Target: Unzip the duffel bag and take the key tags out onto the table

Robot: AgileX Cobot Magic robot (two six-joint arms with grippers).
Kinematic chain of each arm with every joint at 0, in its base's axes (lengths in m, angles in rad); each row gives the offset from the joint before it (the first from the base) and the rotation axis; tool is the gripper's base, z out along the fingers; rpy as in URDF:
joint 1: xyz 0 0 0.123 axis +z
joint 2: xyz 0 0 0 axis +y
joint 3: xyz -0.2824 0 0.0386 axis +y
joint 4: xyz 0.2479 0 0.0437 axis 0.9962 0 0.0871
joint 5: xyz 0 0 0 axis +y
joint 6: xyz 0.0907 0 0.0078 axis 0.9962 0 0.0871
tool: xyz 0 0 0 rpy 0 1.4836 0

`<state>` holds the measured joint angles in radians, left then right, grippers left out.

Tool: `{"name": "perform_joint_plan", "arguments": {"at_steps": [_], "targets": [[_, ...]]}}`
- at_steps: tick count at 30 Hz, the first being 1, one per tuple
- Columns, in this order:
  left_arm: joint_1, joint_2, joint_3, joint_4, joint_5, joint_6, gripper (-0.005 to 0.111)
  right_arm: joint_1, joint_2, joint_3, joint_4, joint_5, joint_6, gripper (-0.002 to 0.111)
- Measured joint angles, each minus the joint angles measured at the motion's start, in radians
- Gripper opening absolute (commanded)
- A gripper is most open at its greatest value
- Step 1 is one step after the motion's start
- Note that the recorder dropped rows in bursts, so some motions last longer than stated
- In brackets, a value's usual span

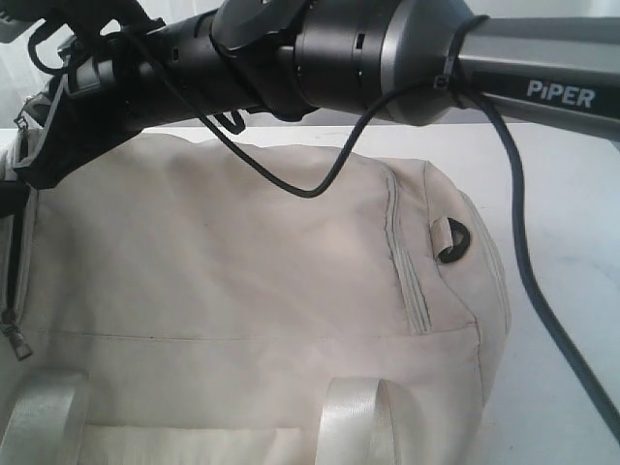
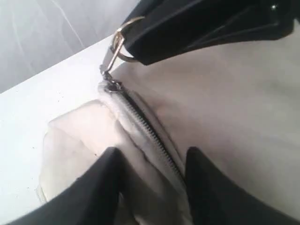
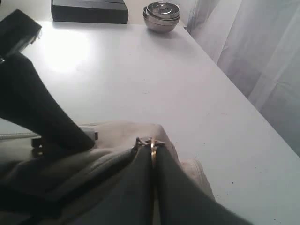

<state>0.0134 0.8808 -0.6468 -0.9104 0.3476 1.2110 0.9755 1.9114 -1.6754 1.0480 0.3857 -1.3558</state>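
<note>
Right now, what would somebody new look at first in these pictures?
The big cream duffel bag fills the exterior view, with a black robot arm stretched across above it. At one end of the bag, the right gripper pinches the shiny zip pull, while the left gripper straddles the closed zip.

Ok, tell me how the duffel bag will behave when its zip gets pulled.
Duffel bag likely floppy: its fabric creases and bunches near the zip pull. It may drag along the smooth table unless held.
</note>
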Motion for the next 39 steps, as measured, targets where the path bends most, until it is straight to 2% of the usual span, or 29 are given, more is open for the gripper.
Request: {"name": "perform_joint_plan", "arguments": {"at_steps": [2, 5, 17, 20, 25, 28, 36, 39], "targets": [[0.000, 0.000, 0.000, -0.012, -0.011, -0.002, 0.014, 0.000, 0.000, 0.000, 0.000, 0.000, 0.000, 0.000], [0.000, 0.000, 0.000, -0.013, -0.024, -0.002, 0.000, 0.000, 0.000, 0.000, 0.000, 0.000, 0.000, 0.000], [0.000, 0.000, 0.000, -0.019, -0.024, -0.002, 0.000, 0.000, -0.002, 0.000, 0.000, 0.000, 0.000, 0.000], [0.000, 0.000, 0.000, -0.019, -0.024, -0.002, 0.013, 0.000, -0.002, 0.000, 0.000, 0.000, 0.000, 0.000], [0.000, 0.000, 0.000, -0.032, -0.024, -0.002, 0.046, 0.000, -0.002, 0.000, 0.000, 0.000, 0.000, 0.000], [0.000, 0.000, 0.000, -0.050, -0.024, -0.002, 0.057, 0.000, -0.002, 0.000, 0.000, 0.000, 0.000, 0.000], [0.000, 0.047, 0.000, -0.079, -0.049, 0.000, 0.058, 0.000, -0.002, 0.000, 0.000, 0.000, 0.000, 0.000], [0.000, 0.073, 0.000, -0.088, -0.061, 0.000, 0.050, 0.000, -0.002, 0.000, 0.000, 0.000, 0.000, 0.000]]}}
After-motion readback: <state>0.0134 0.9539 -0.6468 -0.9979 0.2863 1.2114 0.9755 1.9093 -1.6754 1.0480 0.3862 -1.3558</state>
